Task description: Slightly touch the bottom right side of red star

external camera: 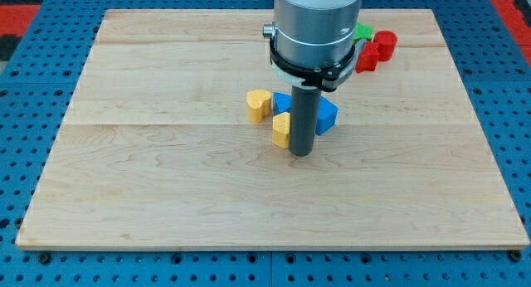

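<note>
Two red blocks show at the view's top right: one (384, 43) and another (367, 58) just below and left of it; I cannot tell which is the star. A green block (362, 31) sits beside them, partly hidden by the arm. My tip (302, 153) rests on the board near the middle, far below and left of the red blocks. It stands just right of a yellow block (281, 129).
A yellow heart-like block (259, 104) lies left of the rod. A blue block (282, 102) and another blue block (327, 114) flank the rod. The wooden board (166, 179) lies on a blue pegboard table.
</note>
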Robot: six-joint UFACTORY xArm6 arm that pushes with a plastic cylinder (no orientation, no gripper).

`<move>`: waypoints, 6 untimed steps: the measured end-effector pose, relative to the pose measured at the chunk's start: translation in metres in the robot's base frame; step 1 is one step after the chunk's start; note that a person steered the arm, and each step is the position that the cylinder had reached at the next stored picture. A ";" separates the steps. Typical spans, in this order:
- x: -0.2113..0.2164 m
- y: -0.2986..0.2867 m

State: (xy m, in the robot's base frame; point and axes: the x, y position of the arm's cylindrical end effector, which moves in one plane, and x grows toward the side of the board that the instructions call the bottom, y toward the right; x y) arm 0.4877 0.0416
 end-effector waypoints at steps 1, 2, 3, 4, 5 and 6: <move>0.000 0.000; -0.003 0.036; -0.034 0.079; -0.070 0.108; -0.103 0.123; -0.134 0.138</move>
